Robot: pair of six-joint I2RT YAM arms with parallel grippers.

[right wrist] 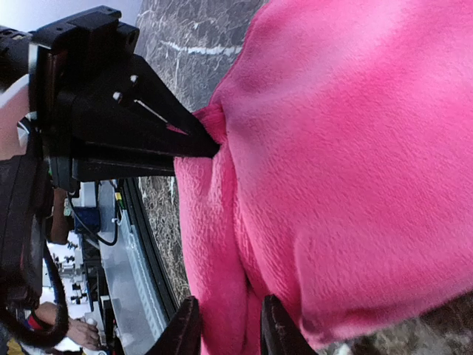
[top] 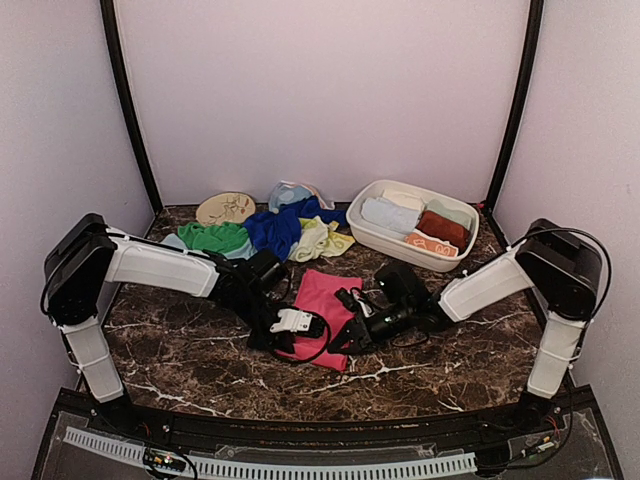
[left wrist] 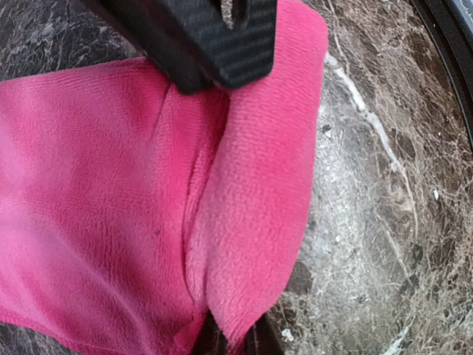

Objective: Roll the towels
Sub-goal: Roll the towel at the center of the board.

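On the dark marble desk [top: 200, 350] we see a heap of towels [top: 275, 230] at the back, green, royal blue and lime-yellow. Just beside it, the white basin [top: 400, 250] holds rolled towels [top: 390, 215], pale blue, rust-brown and pale green among them. The pink towel [top: 325, 295] lies spread mid-desk. The left tool [left wrist: 230, 342] pinches its near edge. The right tool [right wrist: 229, 329] stands parted astride a fold.

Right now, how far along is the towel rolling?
Done: several rolled towels sit in the white basin. In hand: the pink towel lies unrolled on the table, the left pincer pinching its near edge, the right pincer open around that edge. Still to do: the green towel, royal blue towel and lime-yellow towel lie heaped at the back.
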